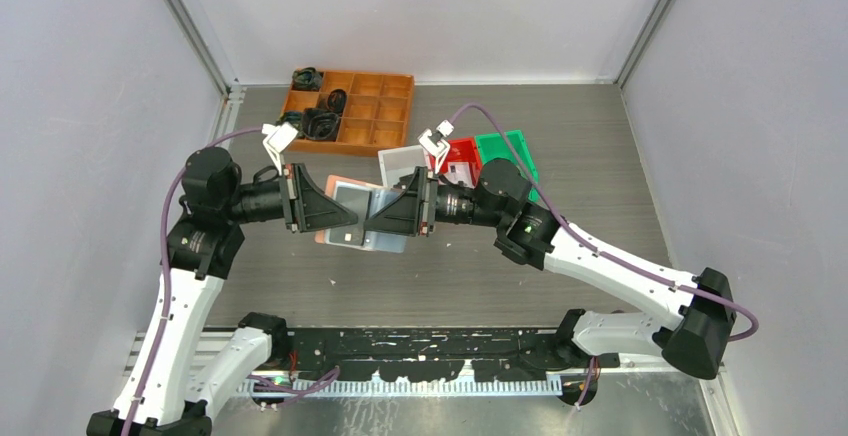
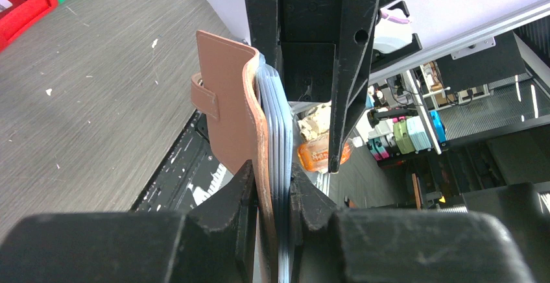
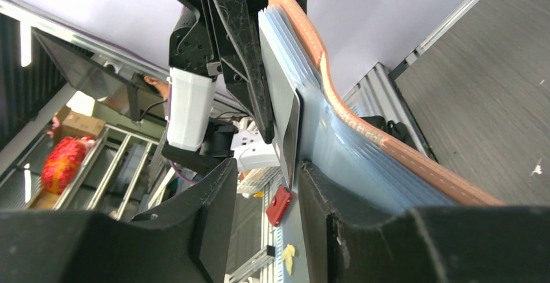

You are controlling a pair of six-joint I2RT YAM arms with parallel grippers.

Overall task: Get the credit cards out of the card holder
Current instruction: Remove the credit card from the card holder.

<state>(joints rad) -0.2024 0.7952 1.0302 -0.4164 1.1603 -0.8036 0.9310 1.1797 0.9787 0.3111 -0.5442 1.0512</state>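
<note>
The salmon-pink card holder [image 1: 338, 182] hangs in the air between my two grippers at mid-table, its clear bluish sleeves [image 1: 378, 218] fanned open. My left gripper [image 1: 322, 211] is shut on it; the left wrist view shows the pink cover [image 2: 227, 101] and the sleeve stack [image 2: 275, 127] pinched between the fingers. My right gripper [image 1: 392, 216] faces it from the right. In the right wrist view the right gripper [image 3: 267, 182] is open, and the edge of a grey credit card [image 3: 284, 111] sticks out of the front sleeve into the gap, against the right-hand finger [image 3: 337, 218]. The pink cover [image 3: 363, 127] curves away behind.
An orange compartment tray [image 1: 375, 106] with black items stands at the back. A white bin [image 1: 400, 163], a red bin [image 1: 462, 156] and a green bin [image 1: 508, 151] sit right of it, just behind the right arm. Grey walls close in both sides.
</note>
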